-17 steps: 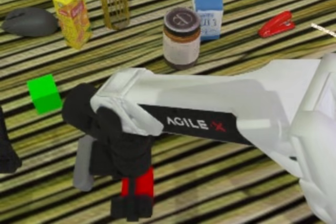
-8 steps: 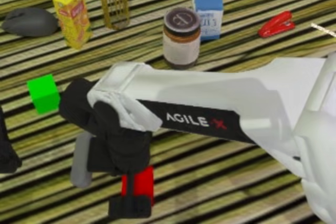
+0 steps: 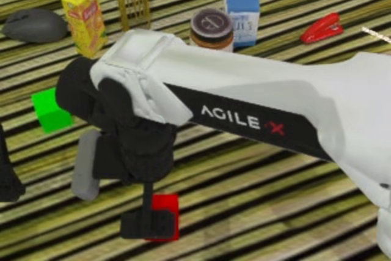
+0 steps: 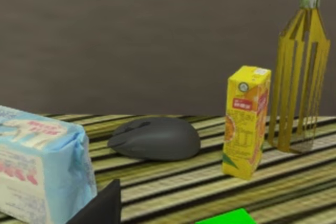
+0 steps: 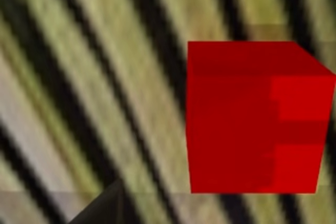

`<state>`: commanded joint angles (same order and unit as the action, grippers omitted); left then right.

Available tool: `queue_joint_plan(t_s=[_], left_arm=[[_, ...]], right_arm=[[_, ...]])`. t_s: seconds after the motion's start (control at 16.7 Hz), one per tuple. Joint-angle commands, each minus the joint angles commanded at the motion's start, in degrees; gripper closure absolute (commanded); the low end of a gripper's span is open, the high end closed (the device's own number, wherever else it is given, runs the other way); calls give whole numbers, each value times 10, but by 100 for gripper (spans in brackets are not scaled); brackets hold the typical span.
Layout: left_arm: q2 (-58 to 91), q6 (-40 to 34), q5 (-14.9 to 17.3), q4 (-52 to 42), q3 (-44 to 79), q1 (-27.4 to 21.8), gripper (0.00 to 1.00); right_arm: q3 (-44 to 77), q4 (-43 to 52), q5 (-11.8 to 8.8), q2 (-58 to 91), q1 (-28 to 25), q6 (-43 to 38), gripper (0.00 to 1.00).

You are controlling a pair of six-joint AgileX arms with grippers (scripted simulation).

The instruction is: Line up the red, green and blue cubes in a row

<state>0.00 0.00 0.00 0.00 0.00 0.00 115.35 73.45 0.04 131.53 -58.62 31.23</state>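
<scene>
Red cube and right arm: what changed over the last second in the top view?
The right arm's pincer has risen off the red cube, which now sits released on the table. The green cube, jar and stapler stayed put; the left pincer remains parked at the left edge.

A rendered simulation tabletop: flat-shaded striped cloth (image 3: 256, 212), plain dark backdrop, household clutter like a juice carton (image 3: 84, 18), perhaps randomly scattered.

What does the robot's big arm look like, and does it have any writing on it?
The right arm has smooth white shells with a black strip reading AGILEX in white letters, the X in red. Its wrist is chunky black, with a grey piece beside it, ending in the black right gripper. The left arm shows only black.
</scene>
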Motion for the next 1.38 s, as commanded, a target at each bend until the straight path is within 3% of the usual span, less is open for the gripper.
queue_joint_plan(t_s=[0.3,0.54,0.78,1.08,1.38], left_arm=[[16,11,1,-11,16,-1,0],[115,72,3,-73,114,-6,0],[304,171,2,-179,279,-9,0],[626,319,1,-343,520,-15,0],[933,459,1,-500,743,-22,0]], right_arm=[[-15,-14,-2,-15,11,-3,0],[-100,-87,-9,-120,63,-27,0],[-253,-198,-21,-314,152,-73,0],[-528,-364,-32,-634,294,-155,0],[-820,-523,-31,-952,429,-233,0]])
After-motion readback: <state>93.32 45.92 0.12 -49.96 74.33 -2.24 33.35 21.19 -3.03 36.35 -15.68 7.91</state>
